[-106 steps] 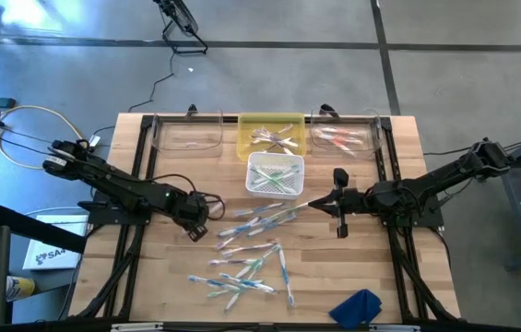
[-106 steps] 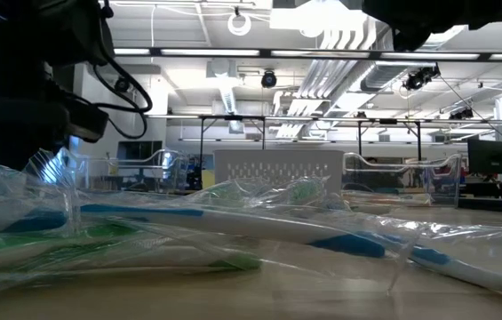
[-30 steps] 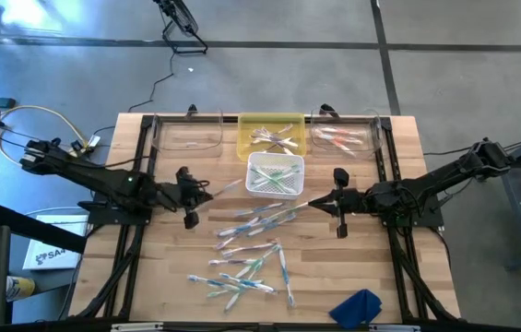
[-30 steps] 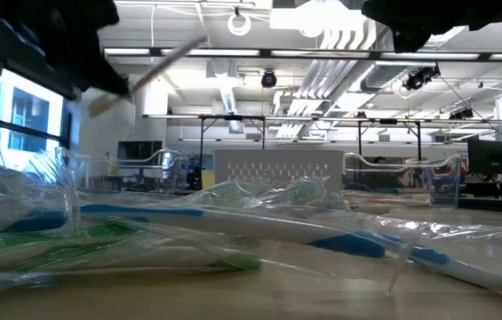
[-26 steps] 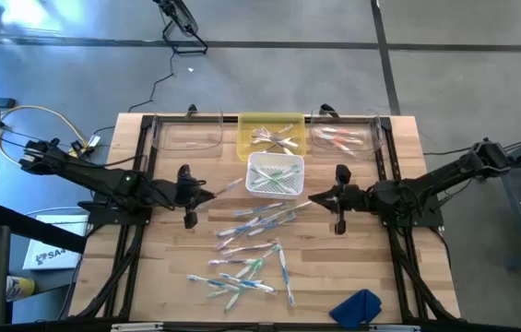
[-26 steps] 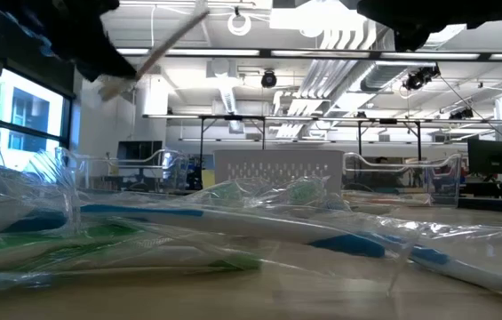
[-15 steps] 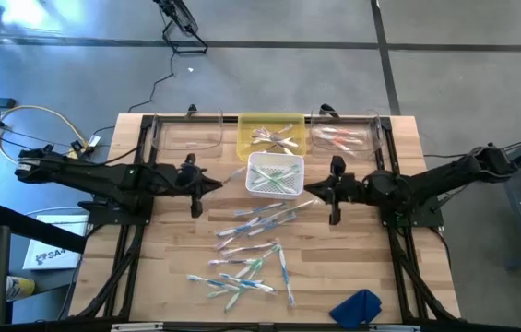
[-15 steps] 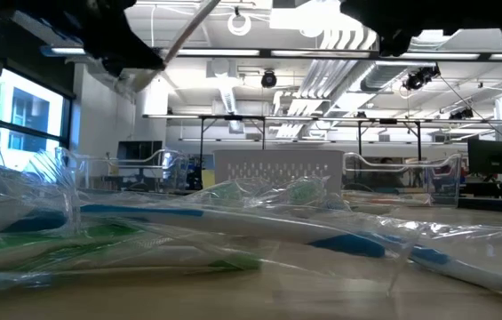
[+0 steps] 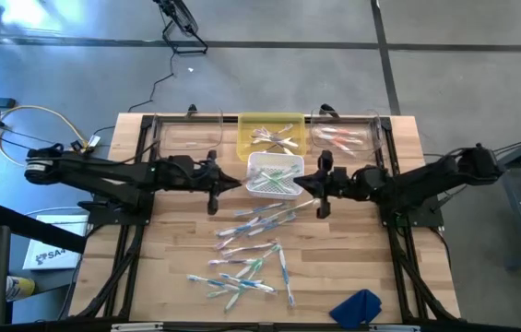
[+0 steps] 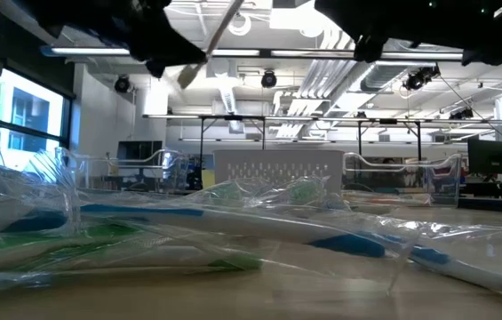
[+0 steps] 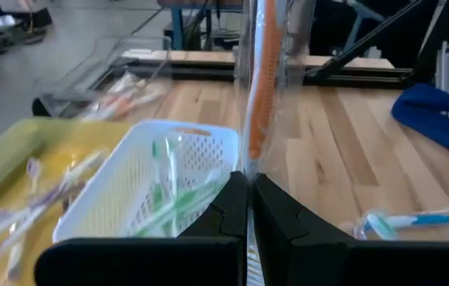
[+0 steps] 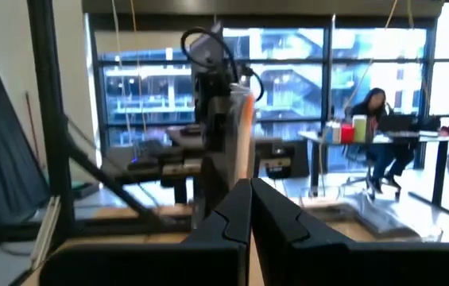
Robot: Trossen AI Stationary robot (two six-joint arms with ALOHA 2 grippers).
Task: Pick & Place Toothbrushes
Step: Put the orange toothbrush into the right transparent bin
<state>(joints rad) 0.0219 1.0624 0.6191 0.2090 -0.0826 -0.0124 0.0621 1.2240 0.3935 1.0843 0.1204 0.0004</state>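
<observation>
Mostly white, plastic-wrapped toothbrushes (image 9: 251, 244)

Free room and obstacles, high view. Both grippers flank the white basket (image 9: 275, 175) at centre: left gripper (image 9: 231, 182) at its left edge, right gripper (image 9: 302, 184) at its right edge, only the left clamped on a wrapped toothbrush, closing off both sides. Upper frame: clear tray (image 9: 187, 135), yellow tray (image 9: 245, 124) and second clear tray (image 9: 371, 129) form a row. Loose toothbrushes (image 9: 246, 249) litter the centre and lower centre. Blue cloth (image 9: 356, 307) occupies lower right. Bare table (image 9: 175, 258) lies open at lower left and right of the pile.
</observation>
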